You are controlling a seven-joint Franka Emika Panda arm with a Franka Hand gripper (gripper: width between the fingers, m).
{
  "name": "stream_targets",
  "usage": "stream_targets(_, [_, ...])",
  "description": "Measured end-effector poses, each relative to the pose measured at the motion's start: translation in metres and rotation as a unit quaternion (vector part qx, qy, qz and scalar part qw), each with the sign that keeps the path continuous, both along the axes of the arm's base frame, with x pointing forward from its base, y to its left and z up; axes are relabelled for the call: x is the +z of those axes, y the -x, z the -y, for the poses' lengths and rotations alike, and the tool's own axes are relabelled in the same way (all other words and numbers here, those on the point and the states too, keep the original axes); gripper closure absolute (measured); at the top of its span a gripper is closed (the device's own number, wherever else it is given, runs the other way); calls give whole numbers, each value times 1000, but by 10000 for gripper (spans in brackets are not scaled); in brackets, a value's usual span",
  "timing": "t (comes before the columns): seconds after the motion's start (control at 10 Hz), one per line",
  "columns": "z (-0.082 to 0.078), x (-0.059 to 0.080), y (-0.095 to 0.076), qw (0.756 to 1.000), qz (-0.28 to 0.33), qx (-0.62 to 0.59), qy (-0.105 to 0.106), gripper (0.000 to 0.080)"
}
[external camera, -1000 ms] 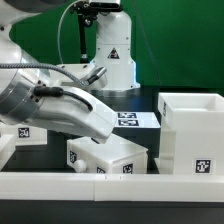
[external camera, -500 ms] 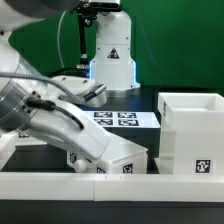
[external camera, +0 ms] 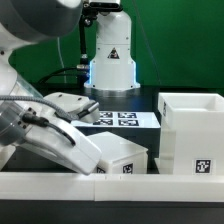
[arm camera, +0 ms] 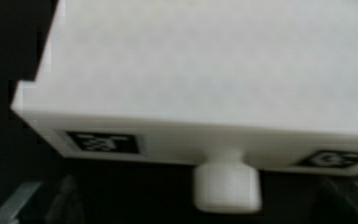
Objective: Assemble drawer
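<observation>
A white drawer tray [external camera: 126,153] lies on the black table left of centre in the exterior view, half covered by my arm. In the wrist view the tray [arm camera: 194,70] fills most of the picture. Its front face carries two square tags and a small knob [arm camera: 226,186]. My gripper [arm camera: 197,208] is open, its dark fingers [arm camera: 39,202] standing wide on either side of the knob without touching it. The tall white casing [external camera: 190,132] stands open-topped at the exterior view's right, with a tag on its front.
The marker board [external camera: 120,118] lies flat behind the tray. A low white rail [external camera: 120,186] edges the table in front. The arm's white base [external camera: 110,62] stands at the back before a green wall.
My arm has swung lower and toward the exterior view's left front, now hiding the tray's left part. The jaws have stayed open. The tray and casing have not moved.
</observation>
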State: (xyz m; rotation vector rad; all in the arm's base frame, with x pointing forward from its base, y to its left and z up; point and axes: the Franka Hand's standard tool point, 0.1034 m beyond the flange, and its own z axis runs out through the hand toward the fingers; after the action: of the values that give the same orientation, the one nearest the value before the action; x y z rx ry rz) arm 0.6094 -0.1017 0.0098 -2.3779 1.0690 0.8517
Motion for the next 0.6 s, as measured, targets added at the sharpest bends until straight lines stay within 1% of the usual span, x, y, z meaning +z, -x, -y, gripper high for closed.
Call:
stream_targets(0.2, [1,-4,6,1000,-6,-2,-2,150])
stream_targets(0.3, [2,-4,9,1000,-12,-8,-8,151])
stream_targets(0.4, [5,-5,13,999,-20,-21,-19,150])
stream_targets(0.5, [8,-7,14,999,-22,-22,-18,150])
stream_targets(0.6, [7,-7,14,999,-21,-21,-18,150])
